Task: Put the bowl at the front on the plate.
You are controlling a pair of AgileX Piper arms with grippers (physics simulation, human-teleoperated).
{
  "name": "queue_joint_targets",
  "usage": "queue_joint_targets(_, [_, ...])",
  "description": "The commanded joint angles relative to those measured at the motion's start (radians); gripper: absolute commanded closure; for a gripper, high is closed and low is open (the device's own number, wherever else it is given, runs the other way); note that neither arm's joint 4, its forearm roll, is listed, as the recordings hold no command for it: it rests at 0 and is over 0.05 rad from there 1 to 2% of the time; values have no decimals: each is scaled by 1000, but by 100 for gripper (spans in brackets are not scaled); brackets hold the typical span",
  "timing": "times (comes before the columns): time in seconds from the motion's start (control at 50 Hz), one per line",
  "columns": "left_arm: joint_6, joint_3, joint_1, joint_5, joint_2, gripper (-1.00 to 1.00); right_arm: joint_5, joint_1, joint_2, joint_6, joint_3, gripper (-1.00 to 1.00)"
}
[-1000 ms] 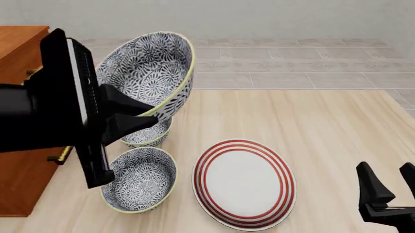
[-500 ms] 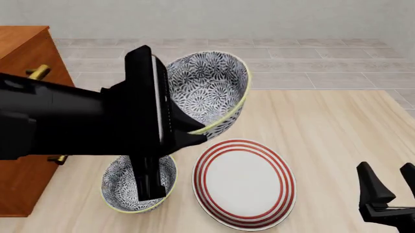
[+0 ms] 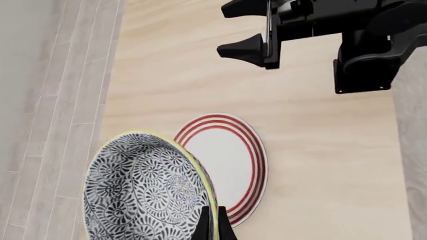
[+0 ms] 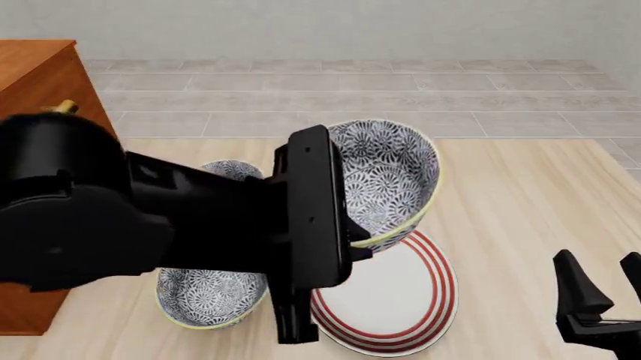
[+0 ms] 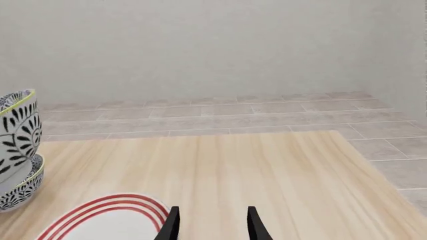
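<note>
A simulated home-like room: pale wooden table (image 4: 521,195), grey tiled floor (image 4: 401,97), plain wall (image 5: 200,45), wooden cabinet (image 4: 40,82) at left.

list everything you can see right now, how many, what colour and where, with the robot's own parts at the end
Deep bowl, blue-grey floral on white, yellow-green rim: one, held tilted above the plate.
Matching floral bowls: two on the table, one at front left, one behind it, mostly hidden by the arm.
Large flat white plate with red rings: one, table centre front.
Orange-brown wooden cabinet: one, far left.
Light wooden table: one.
Left gripper: black, shut on the held bowl's rim.
Right gripper: black, open, front right, holding nothing.
</note>
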Motion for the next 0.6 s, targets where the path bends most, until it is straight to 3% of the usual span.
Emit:
queue_joint_targets(0.02, [-9,-3,-16,-16,45,100,5,-3,-7,5,0,-100])
queue_joint_targets(0.6, [-31,-16,-6,-78,178,100,5,-8,-9,5,0,-100])
